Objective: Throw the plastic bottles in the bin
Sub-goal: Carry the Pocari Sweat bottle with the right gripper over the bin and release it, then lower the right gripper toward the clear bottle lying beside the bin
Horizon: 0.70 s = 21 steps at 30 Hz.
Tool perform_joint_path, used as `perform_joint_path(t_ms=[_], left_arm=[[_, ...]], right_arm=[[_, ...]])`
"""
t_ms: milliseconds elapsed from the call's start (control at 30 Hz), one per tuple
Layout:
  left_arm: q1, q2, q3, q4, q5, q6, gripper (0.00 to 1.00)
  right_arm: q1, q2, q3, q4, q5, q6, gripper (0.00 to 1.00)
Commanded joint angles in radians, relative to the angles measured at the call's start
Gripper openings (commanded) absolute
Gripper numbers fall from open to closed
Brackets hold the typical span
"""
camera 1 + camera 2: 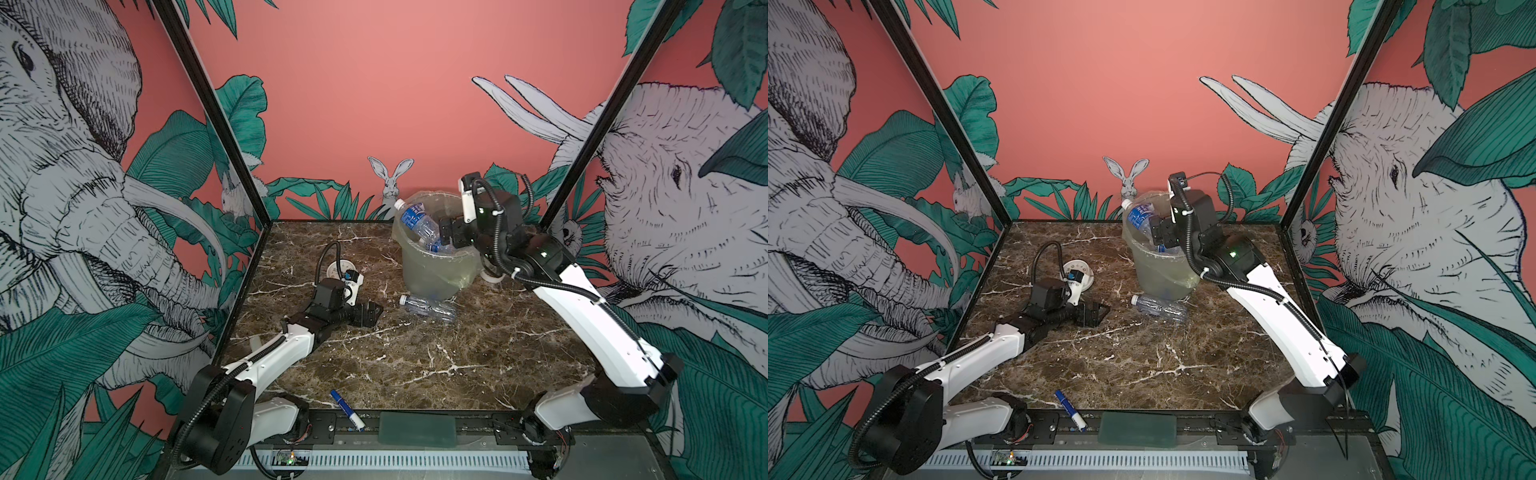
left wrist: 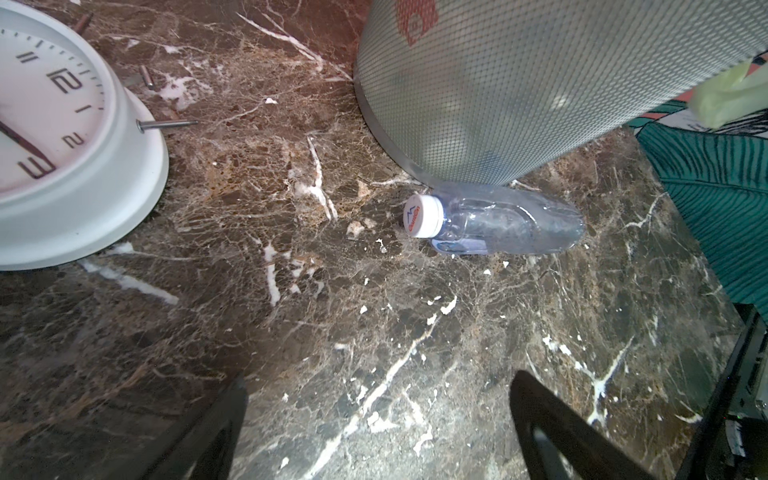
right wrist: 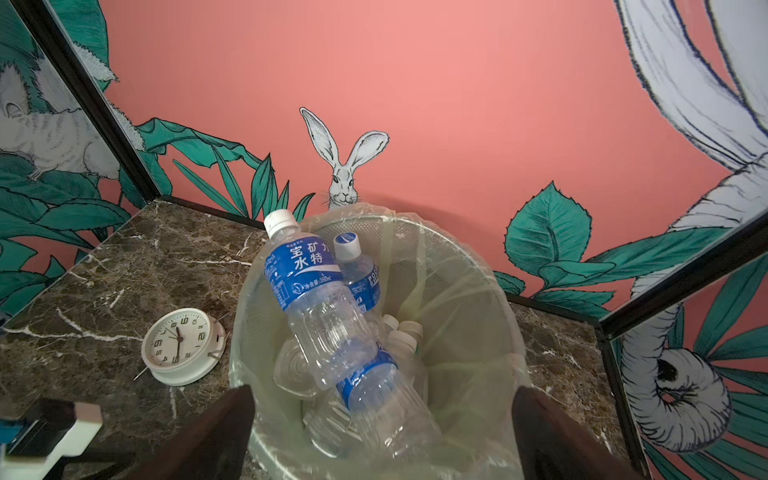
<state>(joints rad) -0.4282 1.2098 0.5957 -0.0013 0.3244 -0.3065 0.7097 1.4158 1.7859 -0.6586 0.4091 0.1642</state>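
The bin (image 1: 432, 270) (image 1: 1158, 274), lined with a translucent bag, stands at the back of the marble table. It holds several plastic bottles. A big blue-labelled one (image 3: 307, 286) (image 1: 415, 218) leans up out of the rim, and a smaller one (image 3: 357, 270) sits behind it. My right gripper (image 3: 384, 392) (image 1: 446, 237) hangs open over the bin's mouth, holding nothing. One clear bottle with a white cap (image 2: 498, 224) (image 1: 428, 308) (image 1: 1158, 308) lies on the table against the bin's mesh wall (image 2: 519, 91). My left gripper (image 2: 380, 382) (image 1: 372, 311) rests low and open, short of that bottle.
A white round clock (image 2: 62, 145) (image 3: 180, 345) (image 1: 338, 270) lies on the table left of the bin, by the left wrist. A blue-capped marker pen (image 1: 347, 409) lies at the front edge beside a green pad (image 1: 417, 428). Black frame posts stand at both back corners.
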Motion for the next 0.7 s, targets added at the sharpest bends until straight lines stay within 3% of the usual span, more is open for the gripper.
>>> perform_joint_path(t_ms=[0, 200, 667], left_arm=[[0.008, -0.008, 0.024, -0.004, 0.001, 0.0, 1.0], [0.001, 0.002, 0.06, -0.024, 0.001, 0.009, 1.0], [-0.054, 0.058, 0.122, -0.047, -0.031, 0.029, 1.0]], right_arm=[[0.003, -0.071, -0.059, 0.02, 0.01, 0.006, 0.99], [0.003, -0.162, -0.17, 0.006, 0.0, 0.014, 0.99], [0.023, -0.288, -0.522, 0.004, -0.15, 0.028, 0.99]])
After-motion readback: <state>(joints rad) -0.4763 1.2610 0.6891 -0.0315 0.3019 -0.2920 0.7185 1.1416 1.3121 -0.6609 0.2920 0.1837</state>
